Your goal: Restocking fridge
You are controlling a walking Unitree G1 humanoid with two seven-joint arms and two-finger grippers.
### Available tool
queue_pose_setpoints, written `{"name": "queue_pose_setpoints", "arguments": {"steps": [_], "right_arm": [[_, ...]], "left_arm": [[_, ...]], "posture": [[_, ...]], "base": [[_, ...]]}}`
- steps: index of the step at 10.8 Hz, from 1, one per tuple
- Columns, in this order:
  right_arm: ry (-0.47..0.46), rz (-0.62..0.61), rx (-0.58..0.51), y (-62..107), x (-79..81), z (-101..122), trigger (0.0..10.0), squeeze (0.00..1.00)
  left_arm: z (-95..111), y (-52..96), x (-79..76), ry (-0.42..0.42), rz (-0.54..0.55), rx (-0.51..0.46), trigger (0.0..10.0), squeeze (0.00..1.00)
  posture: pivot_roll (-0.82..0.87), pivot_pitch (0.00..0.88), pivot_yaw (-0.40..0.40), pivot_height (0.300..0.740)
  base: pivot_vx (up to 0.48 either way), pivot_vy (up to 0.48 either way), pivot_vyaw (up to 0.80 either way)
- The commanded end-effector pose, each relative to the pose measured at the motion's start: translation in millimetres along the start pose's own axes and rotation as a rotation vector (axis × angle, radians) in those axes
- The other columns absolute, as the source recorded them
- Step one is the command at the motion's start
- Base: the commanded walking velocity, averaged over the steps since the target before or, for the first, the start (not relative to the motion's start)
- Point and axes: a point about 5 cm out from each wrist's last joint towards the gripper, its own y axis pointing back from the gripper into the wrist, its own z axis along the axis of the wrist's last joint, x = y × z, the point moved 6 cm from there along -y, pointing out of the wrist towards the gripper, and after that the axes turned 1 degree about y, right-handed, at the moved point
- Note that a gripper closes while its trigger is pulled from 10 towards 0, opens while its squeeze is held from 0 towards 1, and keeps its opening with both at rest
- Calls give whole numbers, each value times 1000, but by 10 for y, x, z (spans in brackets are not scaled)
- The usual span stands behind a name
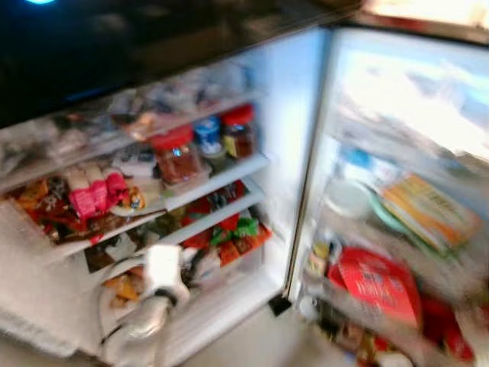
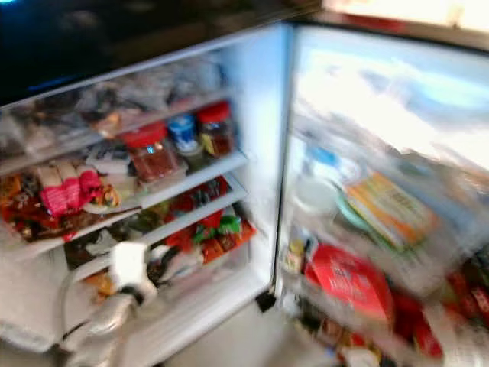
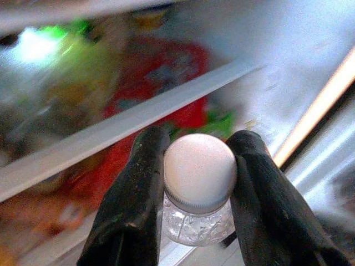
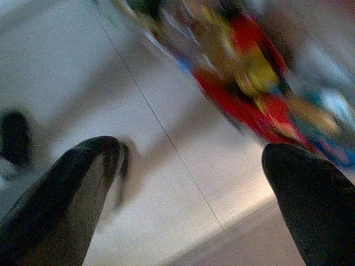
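The fridge [image 1: 283,115] stands open before me, its shelves packed with jars and packets. My left arm reaches toward the lower shelves. In the left wrist view my left gripper [image 3: 197,183] is shut on a small clear bottle [image 3: 198,216] with a white cap [image 3: 199,169], one black finger on each side of the cap. The bottle sits in front of a white shelf edge [image 3: 111,133] with red and green packets behind it. My right gripper [image 4: 188,183] is open, its fingers wide apart above pale floor, with nothing between them.
Red-lidded jars [image 1: 174,153] and a blue-capped one stand on the middle shelf. The open door [image 1: 397,191] at the right carries a red packet [image 1: 374,287], a yellow box [image 1: 428,214] and bottles. Pale floor [image 1: 260,336] lies below. The views are blurred.
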Motion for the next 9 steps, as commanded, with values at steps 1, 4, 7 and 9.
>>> {"name": "queue_pose_setpoints", "arguments": {"steps": [1,4,7,9], "right_arm": [[-3,8,24,16,5,-114,10000,0],[49,48,20,10,252,-153,10000,0],[77,68,30,9,345,-174,10000,0],[64,70,38,23,356,-243,10000,0]], "left_arm": [[-8,-5,-28,-3,-6,10,10000,0],[-6,2,-40,4,16,9,10000,0],[-40,71,-20,-2,27,21,10000,0],[-62,87,-35,-2,26,27,10000,0]], "posture": [[-123,9,78,740],[-115,24,67,740],[-110,42,64,740],[-115,50,66,740]], "base": [[277,0,0],[0,0,267],[0,0,800],[0,0,400]]}}
